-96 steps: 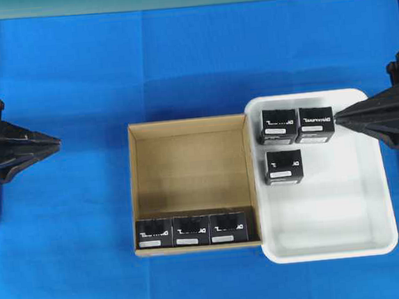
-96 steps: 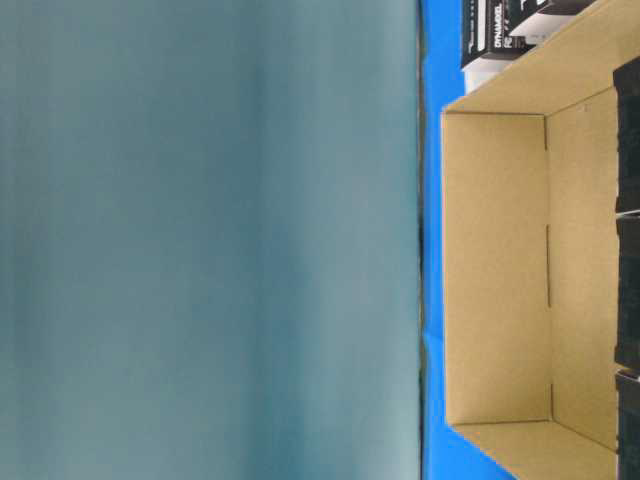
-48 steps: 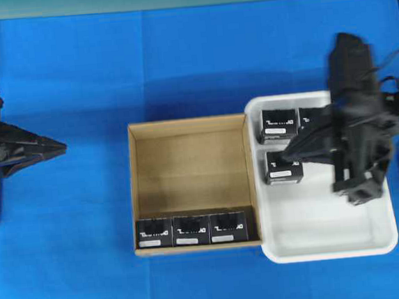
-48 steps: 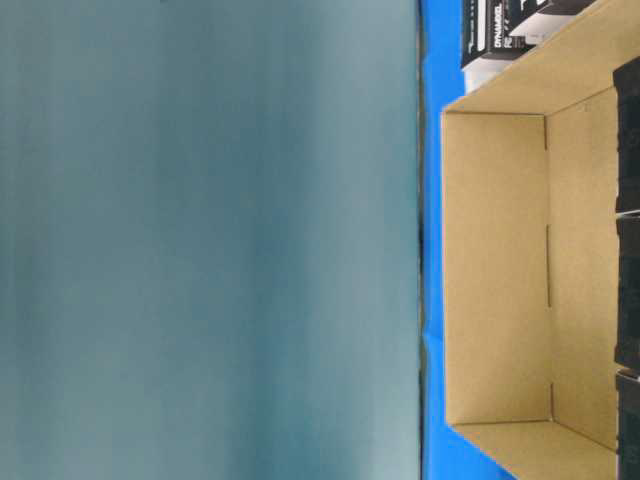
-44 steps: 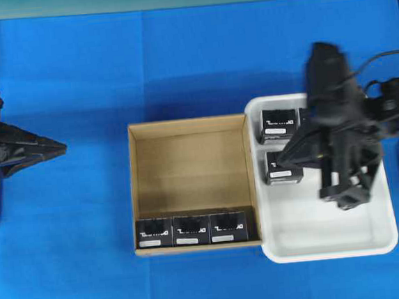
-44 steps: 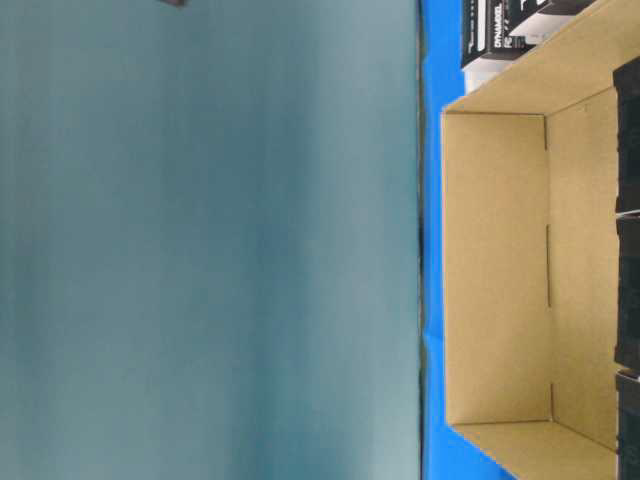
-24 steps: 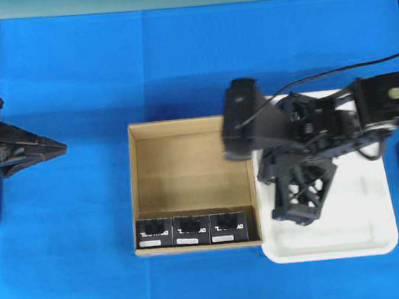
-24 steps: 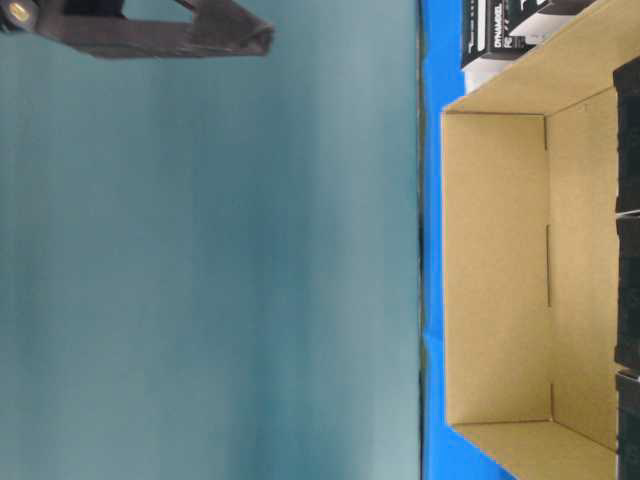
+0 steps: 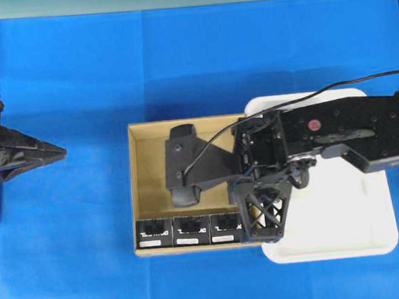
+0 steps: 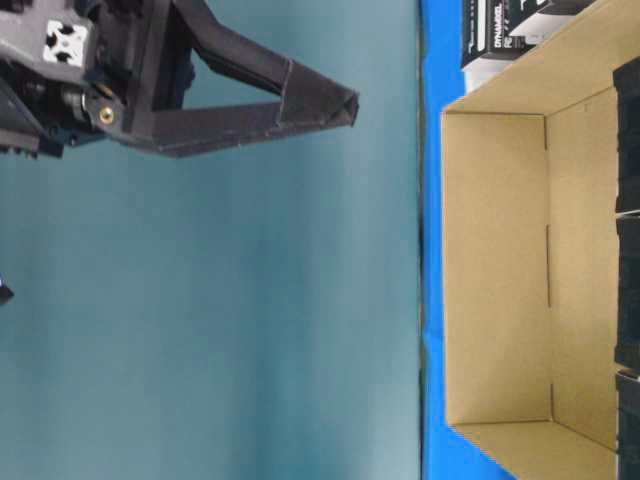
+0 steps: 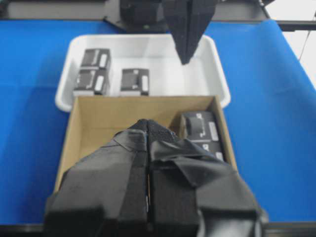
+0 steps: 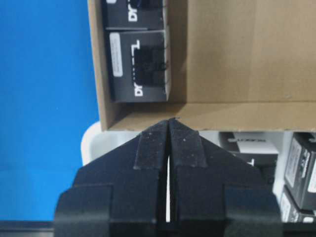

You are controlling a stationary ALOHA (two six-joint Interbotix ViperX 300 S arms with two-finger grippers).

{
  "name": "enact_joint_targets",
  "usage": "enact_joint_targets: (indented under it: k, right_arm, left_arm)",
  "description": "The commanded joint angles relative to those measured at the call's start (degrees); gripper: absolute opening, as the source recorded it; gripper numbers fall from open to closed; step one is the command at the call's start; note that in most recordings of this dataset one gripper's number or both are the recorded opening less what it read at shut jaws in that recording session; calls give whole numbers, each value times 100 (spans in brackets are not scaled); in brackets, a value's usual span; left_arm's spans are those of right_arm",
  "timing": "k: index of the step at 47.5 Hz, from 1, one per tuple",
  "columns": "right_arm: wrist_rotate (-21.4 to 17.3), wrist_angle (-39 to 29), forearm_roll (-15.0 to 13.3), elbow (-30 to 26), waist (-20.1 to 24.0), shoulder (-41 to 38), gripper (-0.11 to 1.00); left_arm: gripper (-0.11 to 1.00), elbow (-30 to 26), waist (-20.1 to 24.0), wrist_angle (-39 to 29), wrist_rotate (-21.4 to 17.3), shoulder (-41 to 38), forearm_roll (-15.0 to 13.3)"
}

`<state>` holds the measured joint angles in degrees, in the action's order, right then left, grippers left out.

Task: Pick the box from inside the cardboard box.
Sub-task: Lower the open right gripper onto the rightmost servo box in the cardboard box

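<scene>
hovering right hand (image 12: 169, 120), closed, above cardboard box (image 12: 232, 49)

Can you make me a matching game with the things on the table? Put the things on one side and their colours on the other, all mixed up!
Things:
1. cardboard box
2. tray
3. table cover
4. small boxes

Colours:
a. blue
b. black
c. brown
d. white

Pairs: 1-c, 2-d, 3-a, 4-b
</scene>
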<state>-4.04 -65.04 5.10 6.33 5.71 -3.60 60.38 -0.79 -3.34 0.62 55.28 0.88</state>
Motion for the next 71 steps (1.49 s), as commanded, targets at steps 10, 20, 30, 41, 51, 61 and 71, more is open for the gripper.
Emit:
enact_joint_targets:
  k: [10,20,30,41,51,61,71]
  right_arm:
    - [79,-536,18,-475,18,-387,-1]
    - [88,-501,26,-562,18,-545,-1]
    - [396,-264,114,-519,35,-615,3]
    - [905,-88,562,-501,-114,-729,24]
    - [940,-35,809,-404,-299,-809,84]
    - [940,141,1143,-237,-422,-844,100]
    - [1433,510,1802,123,-606,-853,100]
  left_arm:
    - [-7,-167,-18,26,18,9,9]
    - [-7,-176,-18,-9,18,35,9]
    - [-7,-176,-18,0,26,35,18]
    - [-7,-176,-18,0,18,62,9]
    - [-7,-176,-18,-9,18,62,9]
    - [-7,-176,-18,0,18,53,18]
    - [-7,-176,-9,-9,18,62,18]
